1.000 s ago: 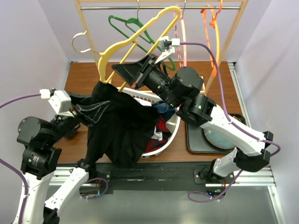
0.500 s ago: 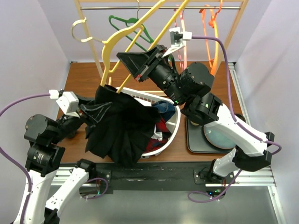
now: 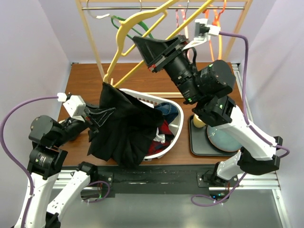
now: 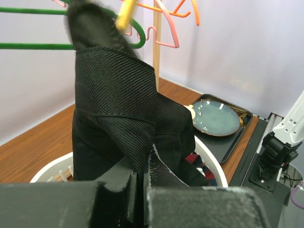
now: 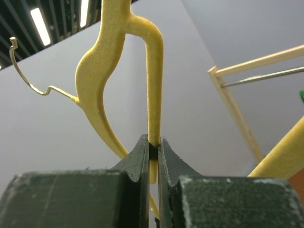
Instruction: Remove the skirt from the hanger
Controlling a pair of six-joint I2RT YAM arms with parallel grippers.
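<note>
The black skirt (image 3: 121, 126) hangs over the left rim of the white basket (image 3: 176, 128), its top corner still on the low end of the yellow hanger (image 3: 124, 35). My left gripper (image 3: 97, 118) is shut on the skirt's left edge; the left wrist view shows the fabric (image 4: 116, 109) pinched between the jaws (image 4: 145, 173). My right gripper (image 3: 142, 45) is raised high near the rail and shut on a bar of the hanger (image 5: 153, 95), which it holds tilted with the hook at upper left.
A wooden rack with a metal rail (image 3: 156, 7) carries green (image 3: 135, 28), pink and orange (image 3: 216, 19) hangers at the back. The basket holds red and blue clothes (image 3: 164, 123). A black tray with a blue plate (image 3: 223, 140) lies right of it.
My right gripper has lifted the hanger up and to the right toward the rail. The skirt is still on the hanger's low tip. The left gripper moved slightly down and closed on the fabric.
</note>
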